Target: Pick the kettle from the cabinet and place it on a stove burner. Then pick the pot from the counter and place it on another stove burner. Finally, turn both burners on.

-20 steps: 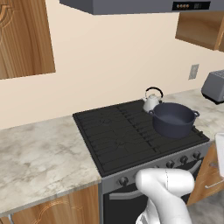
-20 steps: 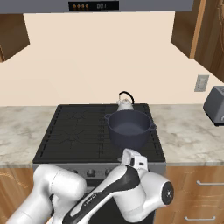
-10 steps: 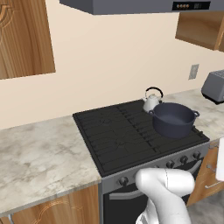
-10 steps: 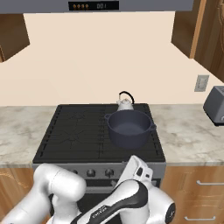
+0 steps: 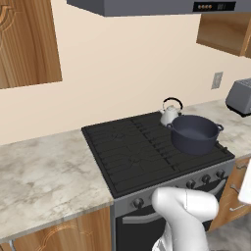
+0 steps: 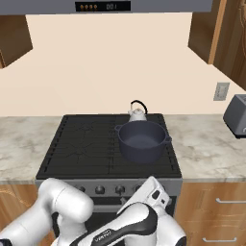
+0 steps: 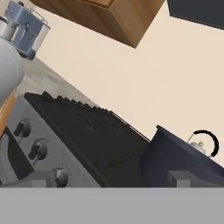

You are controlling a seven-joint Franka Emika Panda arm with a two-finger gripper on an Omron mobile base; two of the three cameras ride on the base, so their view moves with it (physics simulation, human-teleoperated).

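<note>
The silver kettle (image 5: 170, 113) (image 6: 137, 113) stands on the back right burner of the black stove (image 5: 137, 152) (image 6: 86, 144). Right in front of it the dark blue-grey pot (image 5: 194, 133) (image 6: 142, 141) sits on the front right burner and hides the kettle's base. My gripper (image 7: 113, 179) is low in front of the stove's knob panel, level with the cooktop edge. It is open, fingers wide apart with nothing between them. The hand view shows the pot (image 7: 175, 162) close on the right, the kettle (image 7: 202, 147) behind it and three knobs (image 7: 38, 149) on the left. The cabinet is in view.
The marbled counter (image 5: 44, 171) (image 6: 206, 144) runs on both sides of the stove. A boxy grey toaster (image 5: 240, 96) (image 6: 236, 115) stands on its right part. Wooden drawers (image 6: 211, 216) sit below it, and a range hood (image 6: 110, 6) hangs above the stove.
The arm's hand has sunk a little lower and to the right in front of the stove. Kettle and pot have stayed in place, and the jaws have stayed open.
</note>
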